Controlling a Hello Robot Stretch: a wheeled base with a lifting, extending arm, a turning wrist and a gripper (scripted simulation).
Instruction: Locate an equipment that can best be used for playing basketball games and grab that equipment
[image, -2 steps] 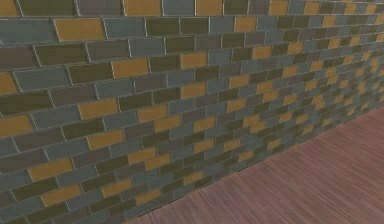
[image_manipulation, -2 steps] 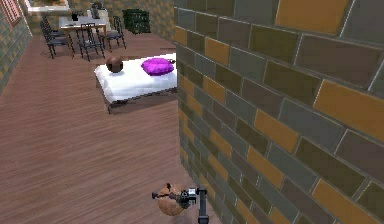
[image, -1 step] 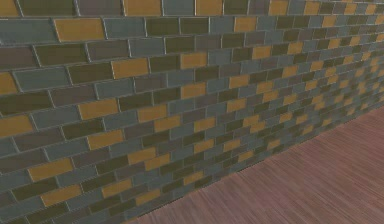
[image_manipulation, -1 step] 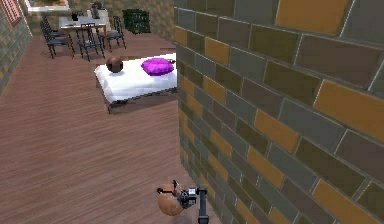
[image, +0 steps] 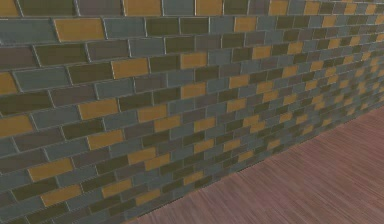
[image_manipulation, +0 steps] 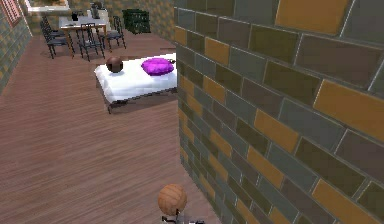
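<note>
Down at the near edge of the arm side view, a little left of the middle, there's a basketball (image_manipulation: 172, 198), just beside the foot of the brick wall (image_manipulation: 290, 110) whose corner rises on its right. It is round, so it has no long axis and points no particular way. Its skin is an even orange-brown, paler on top and shaded underneath, and dark seams curve across it. Right under it, at the very bottom edge, dark parts of the gripper (image_manipulation: 178, 216) poke up against the ball's lower rim. I can't tell whether the ball rests on the wooden floor (image_manipulation: 80, 150) or hangs from the gripper, so I can't say whether the gripper holds anything, nor how its fingers are set. Farther off, near the wall's corner, stands a low bed (image_manipulation: 125, 88) under a white cover. On it are a dark round ball (image_manipulation: 114, 65) at the left and a purple cushion (image_manipulation: 157, 67) at the right, a little apart. At the far left a dining table (image_manipulation: 85, 22) stands ringed by dark chairs (image_manipulation: 55, 38). To the right of them, a dark green crate (image_manipulation: 136, 20) stands against the far wall; what it holds is too small to tell. In the forward view a bricked wall ahead (image: 150, 100), grey, dark and orange, runs off to the right, with wooden floor at its foot in the near right corner.
</note>
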